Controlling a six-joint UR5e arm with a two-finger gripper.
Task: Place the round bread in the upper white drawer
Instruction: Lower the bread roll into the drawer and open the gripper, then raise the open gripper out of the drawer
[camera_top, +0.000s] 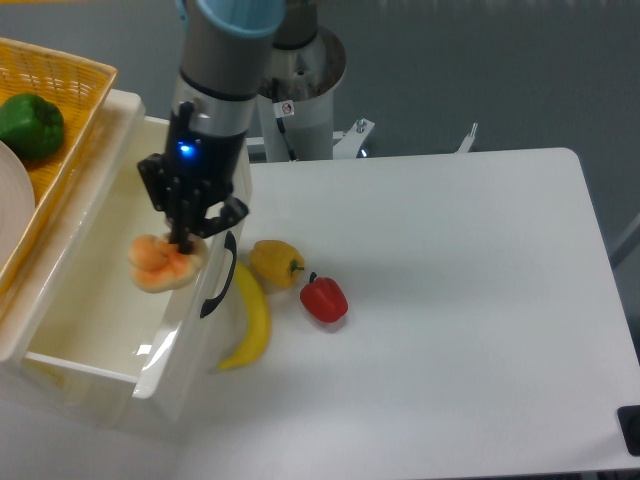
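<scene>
Nearest the lens: upper white drawer (75, 375), pulled open, glossy cream walls, black curved handle (218, 275) on its front panel, interior bare and shiny apart from reflections. Above its front right part, round bread (165, 262), lumpy, peach-orange, pinched from above between dark jaws of gripper (187, 240); clenched on the bun, by the look of it, bread hanging off the drawer floor and just inside the front wall, close to the handle.

Step in hand, as a judgement: lowering and letting go. Best done by shifting a little further toward the drawer's middle, away from the front wall, so nothing catches the rim; then descending until the bun nearly meets the floor; then spreading the jaws and lifting straight up. Dropping from this height risks a bounce or a roll against the wall, though the walls would likely contain it.

Containers: drawer holding nothing visible yet. Behind it to the left, yellow woven basket (75, 100) holding a green bell pepper (30, 125); pale rounded edge (8, 215) at the far left, possibly a plate, too cropped to tell.

On the counter (450, 300), just beside the drawer front: banana (252, 325), yellow bell pepper (274, 262) touching or nearly touching it, red bell pepper (323, 298) just beyond. None in the way of the descent.
</scene>
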